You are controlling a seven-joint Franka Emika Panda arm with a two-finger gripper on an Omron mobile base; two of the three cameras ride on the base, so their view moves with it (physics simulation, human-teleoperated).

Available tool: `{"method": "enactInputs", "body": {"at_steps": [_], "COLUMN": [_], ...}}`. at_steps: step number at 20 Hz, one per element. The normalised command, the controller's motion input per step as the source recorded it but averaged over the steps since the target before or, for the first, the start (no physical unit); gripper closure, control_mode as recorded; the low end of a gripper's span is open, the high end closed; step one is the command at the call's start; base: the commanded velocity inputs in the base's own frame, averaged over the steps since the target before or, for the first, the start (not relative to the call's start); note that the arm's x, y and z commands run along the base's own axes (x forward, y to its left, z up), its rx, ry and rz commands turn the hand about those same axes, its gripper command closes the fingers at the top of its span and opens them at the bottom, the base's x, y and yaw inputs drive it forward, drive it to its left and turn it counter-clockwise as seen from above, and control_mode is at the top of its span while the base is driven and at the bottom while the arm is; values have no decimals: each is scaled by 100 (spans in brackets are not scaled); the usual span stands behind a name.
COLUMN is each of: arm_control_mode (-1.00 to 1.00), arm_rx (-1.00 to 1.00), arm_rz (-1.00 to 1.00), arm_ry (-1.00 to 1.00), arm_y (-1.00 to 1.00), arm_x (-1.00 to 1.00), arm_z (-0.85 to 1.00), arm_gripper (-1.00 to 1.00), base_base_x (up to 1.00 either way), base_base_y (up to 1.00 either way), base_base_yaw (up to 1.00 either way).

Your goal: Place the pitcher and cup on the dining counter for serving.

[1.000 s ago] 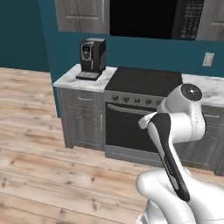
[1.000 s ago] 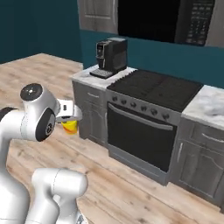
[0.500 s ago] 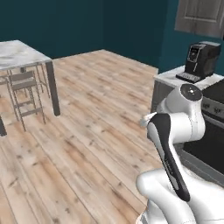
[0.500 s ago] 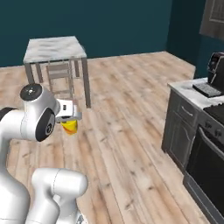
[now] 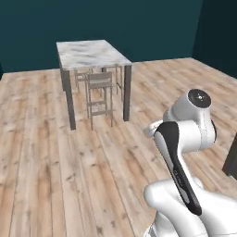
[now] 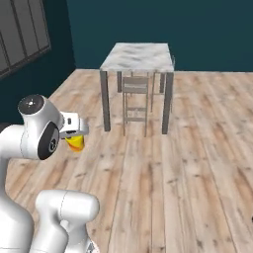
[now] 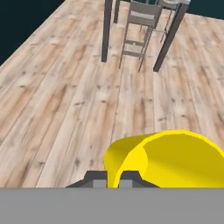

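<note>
**Cup carried in the gripper, dining counter ahead**

The cup (image 7: 168, 157), bright yellow, is pinched at its rim between the gripper (image 7: 113, 178) fingers, one dark tip on either side of the wall, its open mouth filling the lower right of the hand view. From the right base view the cup (image 6: 75, 143) hangs just under the white hand, held well above the wooden floor (image 6: 188, 168). The dining counter (image 5: 90, 52) stands well apart, farther across the floor, its marble top bare on the visible near edge and corners. Pale stools (image 5: 100, 95) are tucked beneath it between the dark legs.
</note>
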Motion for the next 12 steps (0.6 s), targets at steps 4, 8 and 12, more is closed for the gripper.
{"method": "enactInputs", "body": {"at_steps": [4,8,12], "arm_control_mode": [100,100,100], "arm_rx": [0,0,0], "arm_rz": [0,0,0], "arm_ry": [0,0,0], "arm_y": [0,0,0], "arm_x": [0,0,0], "arm_z": [0,0,0], "arm_gripper": [100,100,100], "base_base_x": [100,100,100], "base_base_y": [-3,-14,-4], "base_base_yaw": [35,25,15]}}
